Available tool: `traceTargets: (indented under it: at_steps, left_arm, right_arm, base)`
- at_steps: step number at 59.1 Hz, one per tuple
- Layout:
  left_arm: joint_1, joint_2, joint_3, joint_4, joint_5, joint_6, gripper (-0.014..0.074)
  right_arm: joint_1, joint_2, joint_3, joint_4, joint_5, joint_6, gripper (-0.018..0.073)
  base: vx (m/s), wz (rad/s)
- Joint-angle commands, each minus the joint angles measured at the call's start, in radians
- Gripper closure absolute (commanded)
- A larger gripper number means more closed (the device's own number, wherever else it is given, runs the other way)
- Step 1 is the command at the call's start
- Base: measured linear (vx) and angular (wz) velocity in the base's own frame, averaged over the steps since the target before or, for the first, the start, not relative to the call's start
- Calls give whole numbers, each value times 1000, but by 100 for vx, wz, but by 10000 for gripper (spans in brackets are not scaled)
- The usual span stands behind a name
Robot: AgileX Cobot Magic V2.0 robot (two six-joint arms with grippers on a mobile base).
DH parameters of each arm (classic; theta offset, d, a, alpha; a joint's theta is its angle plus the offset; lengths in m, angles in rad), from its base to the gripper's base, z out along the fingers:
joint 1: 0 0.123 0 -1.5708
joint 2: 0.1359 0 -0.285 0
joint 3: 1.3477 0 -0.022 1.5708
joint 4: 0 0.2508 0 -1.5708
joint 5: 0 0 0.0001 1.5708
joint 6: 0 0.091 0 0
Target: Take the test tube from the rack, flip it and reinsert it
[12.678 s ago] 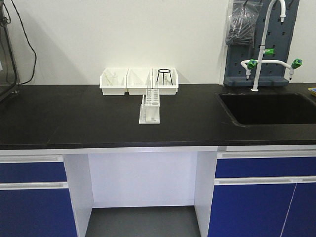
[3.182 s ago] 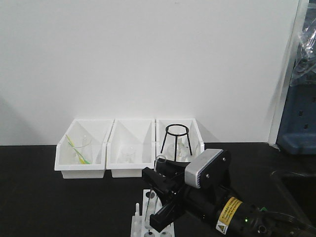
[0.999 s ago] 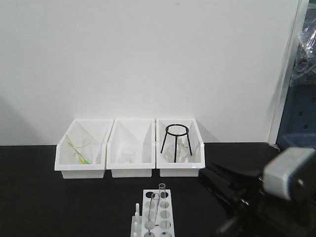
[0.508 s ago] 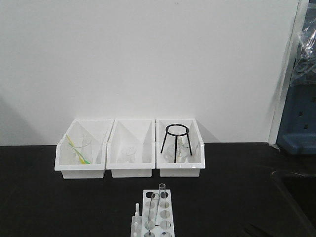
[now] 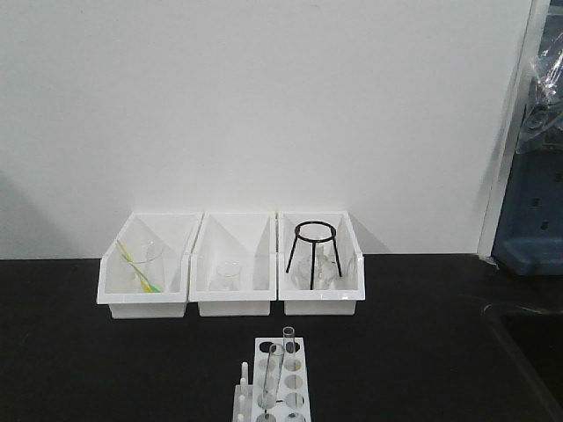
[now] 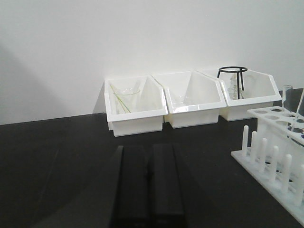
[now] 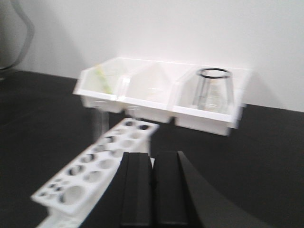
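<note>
I saw the rack near the middle of the desk, with two test tubes standing in its rear holes. My left gripper and right gripper were both pressed closed, holding nothing.

The small white plastic test-tube rack is cut off by the front view's lower edge and by the left wrist view's right edge. The right wrist view is motion-blurred, so the clear glass tubes there are indistinct.
</note>
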Motion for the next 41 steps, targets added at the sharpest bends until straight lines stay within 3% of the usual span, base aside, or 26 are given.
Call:
traceTargets:
  at_steps: [1, 9, 16, 24, 41]
  left_arm:
    - [0, -8, -6, 0, -81, -2, 602]
    - [0, -8, -6, 0, -81, -2, 602]
    - [0, -8, -6, 0, -81, -2, 602]
    - [0, -8, -6, 0, -81, -2, 602]
    - [0, -8, -6, 0, -81, -2, 602]
  right_arm:
    - [-85, -89, 14, 49, -17, -60, 570]
    - [-274, -282, 147, 50, -22, -51, 570]
    - [-378, -455, 243, 51, -18, -29, 570]
    - [-408, -586, 267, 51, 35, -26, 570]
    - [-406, -581, 267, 43, 38, -26, 570]
  base:
    - [0, 0]
    - [0, 0]
    - [0, 0]
    - [0, 0]
    - [0, 0]
